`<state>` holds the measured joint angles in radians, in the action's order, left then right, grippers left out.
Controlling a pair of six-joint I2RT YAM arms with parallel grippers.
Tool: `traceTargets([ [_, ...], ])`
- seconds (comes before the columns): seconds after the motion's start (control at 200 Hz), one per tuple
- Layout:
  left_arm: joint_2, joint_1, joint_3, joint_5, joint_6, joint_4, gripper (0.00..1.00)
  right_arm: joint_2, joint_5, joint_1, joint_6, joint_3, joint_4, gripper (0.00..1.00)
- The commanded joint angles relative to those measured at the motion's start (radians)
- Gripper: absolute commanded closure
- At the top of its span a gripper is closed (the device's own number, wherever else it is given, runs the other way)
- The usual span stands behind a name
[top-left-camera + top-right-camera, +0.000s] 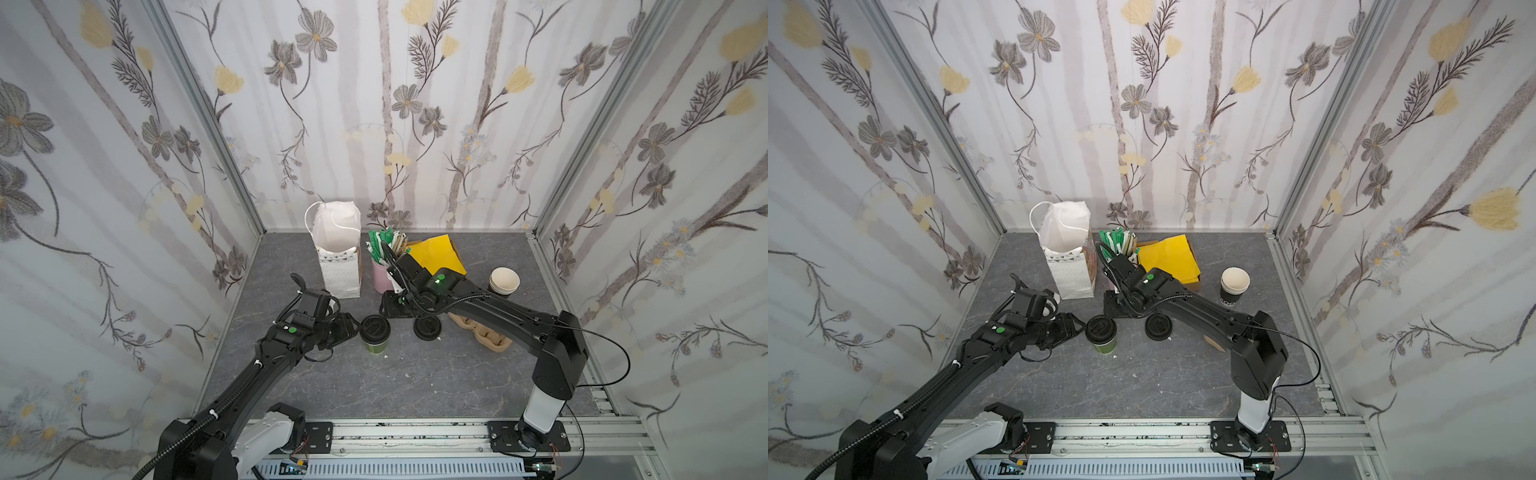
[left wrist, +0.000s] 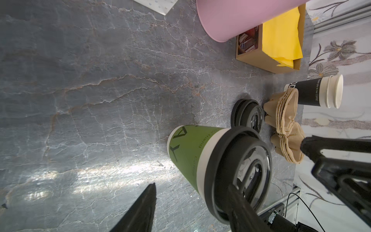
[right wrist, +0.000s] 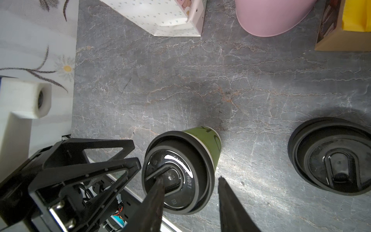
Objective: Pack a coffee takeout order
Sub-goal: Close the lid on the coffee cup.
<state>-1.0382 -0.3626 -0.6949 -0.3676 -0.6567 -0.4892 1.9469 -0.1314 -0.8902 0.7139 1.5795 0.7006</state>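
A small green paper cup with a black lid stands upright mid-table. My left gripper is open just left of the cup, and one finger overlaps the lid rim in the left wrist view. My right gripper hovers open behind and above the cup. One of its fingers is over the lid and the other is beside the cup. Folded yellow napkins lie in a brown box at the back. Thin sticks stand in a pink cup.
A white paper bag stands open at the back left. A stack of loose black lids lies right of the cup. The tan pulp carrier and a stack of lidless black cups are at the right.
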Motion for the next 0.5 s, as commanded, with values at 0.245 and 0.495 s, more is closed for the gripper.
traceTargets([
  [0.245, 0.007, 0.0, 0.028, -0.029, -0.01, 0.02, 0.41, 0.024, -0.066, 0.0, -0.004, -0.012, -0.05, 0.54],
  [0.495, -0.003, 0.001, 0.041, -0.042, -0.002, 0.021, 0.41, 0.054, -0.098, -0.004, -0.004, -0.003, -0.055, 0.53],
])
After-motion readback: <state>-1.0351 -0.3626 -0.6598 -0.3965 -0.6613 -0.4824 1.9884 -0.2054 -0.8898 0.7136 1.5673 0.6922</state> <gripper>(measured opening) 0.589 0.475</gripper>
